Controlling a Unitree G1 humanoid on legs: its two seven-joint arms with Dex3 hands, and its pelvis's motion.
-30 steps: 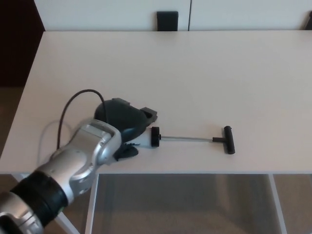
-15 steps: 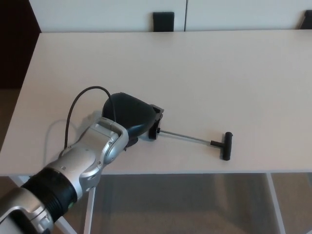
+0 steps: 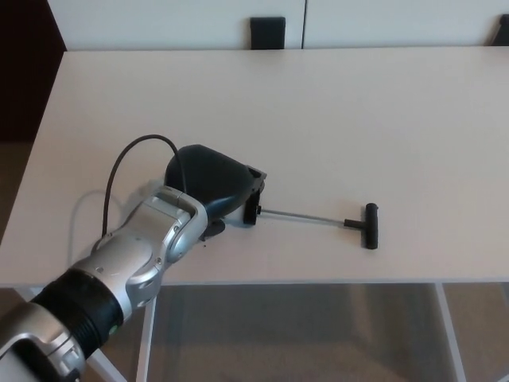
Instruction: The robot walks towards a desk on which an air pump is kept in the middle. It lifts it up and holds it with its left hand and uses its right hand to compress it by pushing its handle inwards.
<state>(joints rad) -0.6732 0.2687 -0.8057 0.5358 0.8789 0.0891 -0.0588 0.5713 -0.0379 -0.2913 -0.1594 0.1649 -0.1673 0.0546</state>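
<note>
The air pump lies near the front edge of the white desk (image 3: pixel 334 119). Only its black end cap (image 3: pixel 251 208), thin metal rod (image 3: pixel 302 216) and black T-handle (image 3: pixel 371 225) show; the rod is drawn far out to the right. My left hand (image 3: pixel 211 183) covers the pump's barrel, fingers wrapped around it, with the silver forearm (image 3: pixel 143 255) coming in from the lower left. The barrel itself is hidden under the hand. I cannot tell whether the pump is touching the desk. My right hand is out of the picture.
The desk's front edge (image 3: pixel 318 282) runs just below the pump, with floor beneath. A small black block sits at the far edge, another dark object (image 3: pixel 501 32) at the far right corner. A black cable (image 3: pixel 119 171) loops over my left wrist.
The left hand has closed over the pump barrel, which showed white a second ago. The handle end has risen a little in the picture and the rod now lies nearly level.
</note>
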